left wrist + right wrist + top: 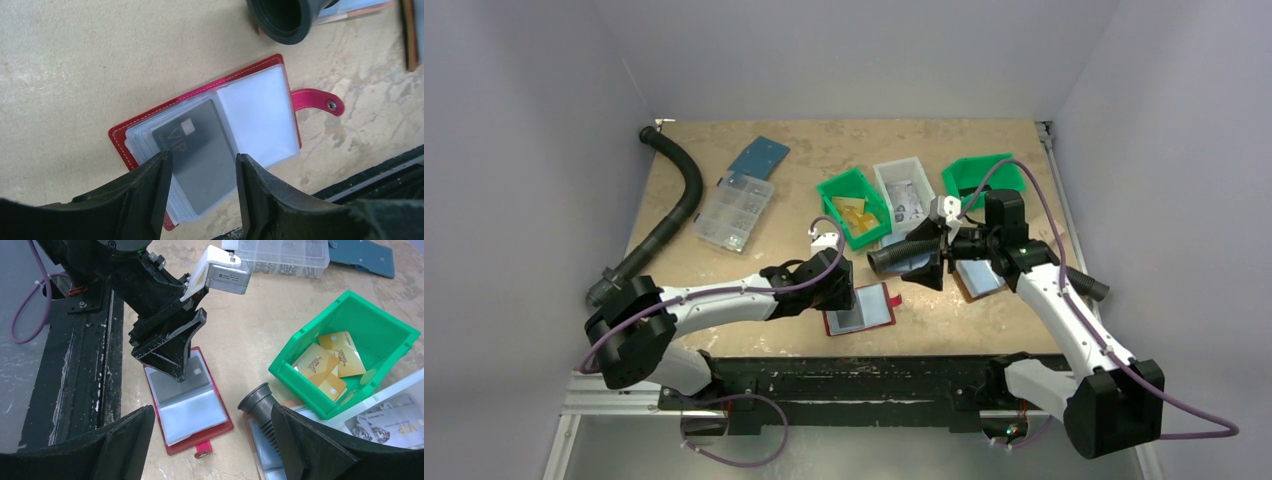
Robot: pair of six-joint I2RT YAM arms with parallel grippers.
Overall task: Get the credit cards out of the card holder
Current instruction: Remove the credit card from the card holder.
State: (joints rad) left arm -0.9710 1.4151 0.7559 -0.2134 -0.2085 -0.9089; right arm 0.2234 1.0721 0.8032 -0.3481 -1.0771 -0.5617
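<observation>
The card holder lies open on the table near the front edge, red cover down and clear pockets up, its red tab pointing right. A dark grey credit card marked VIP sits in the left pocket. My left gripper is down over that half, its jaws partly apart on either side of the card and nothing pinched between them. My right gripper hangs open just right of the holder and above it, holding nothing.
A black ribbed hose lies right of the holder, across a brown folder. Behind stand a green bin of yellow cards, a white bin and another green bin. A clear organiser box sits at back left.
</observation>
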